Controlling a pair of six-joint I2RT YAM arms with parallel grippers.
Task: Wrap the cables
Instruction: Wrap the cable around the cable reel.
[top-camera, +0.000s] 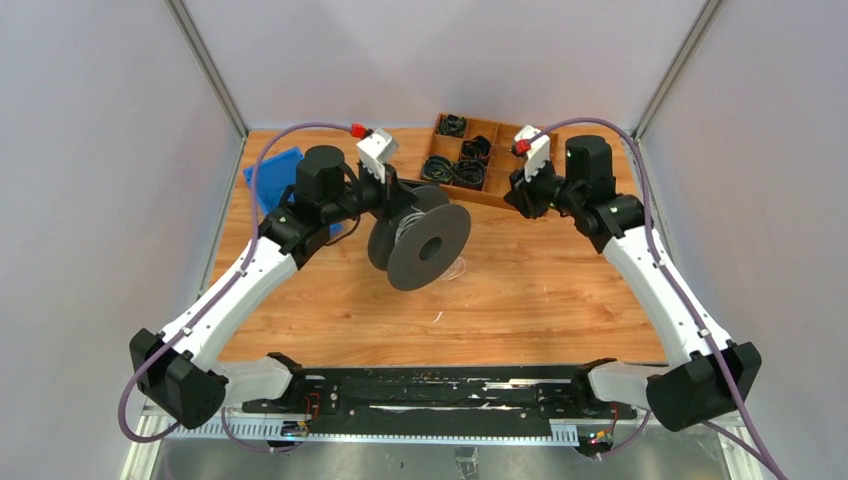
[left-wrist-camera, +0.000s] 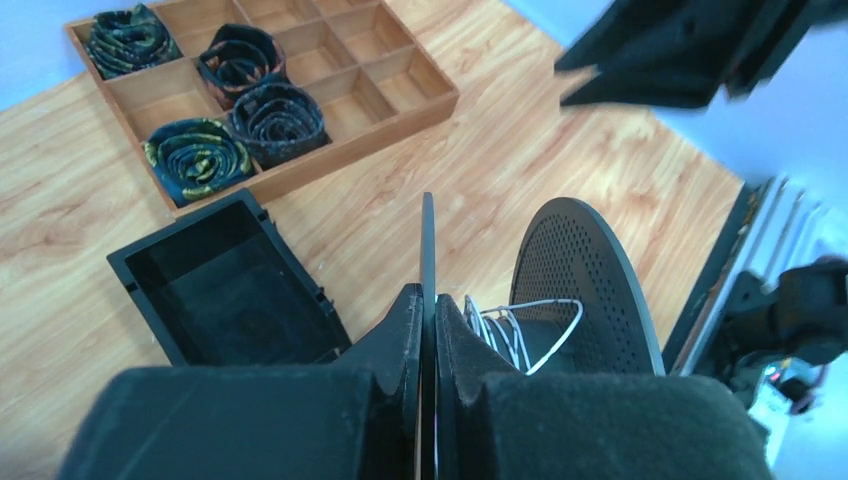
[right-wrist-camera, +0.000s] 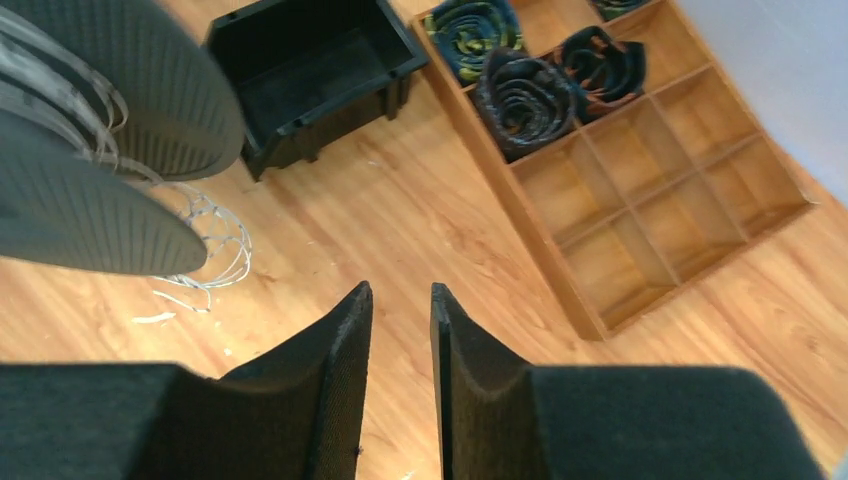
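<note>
Left gripper (left-wrist-camera: 428, 300) pinches tight on one flange of the black spool (top-camera: 420, 240). Cables (right-wrist-camera: 210, 240): some turns sit on the spool hub, and loose loops lie on the table (top-camera: 560, 290) under it (thin, white). Right gripper (right-wrist-camera: 400, 300) is narrowly parted, empty, beside the wooden tray (right-wrist-camera: 640, 190).

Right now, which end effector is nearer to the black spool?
Left. The left end effector is clamped on one disc of the spool. The right end effector hangs apart, off to its right by the wooden tray, holding nothing.
</note>
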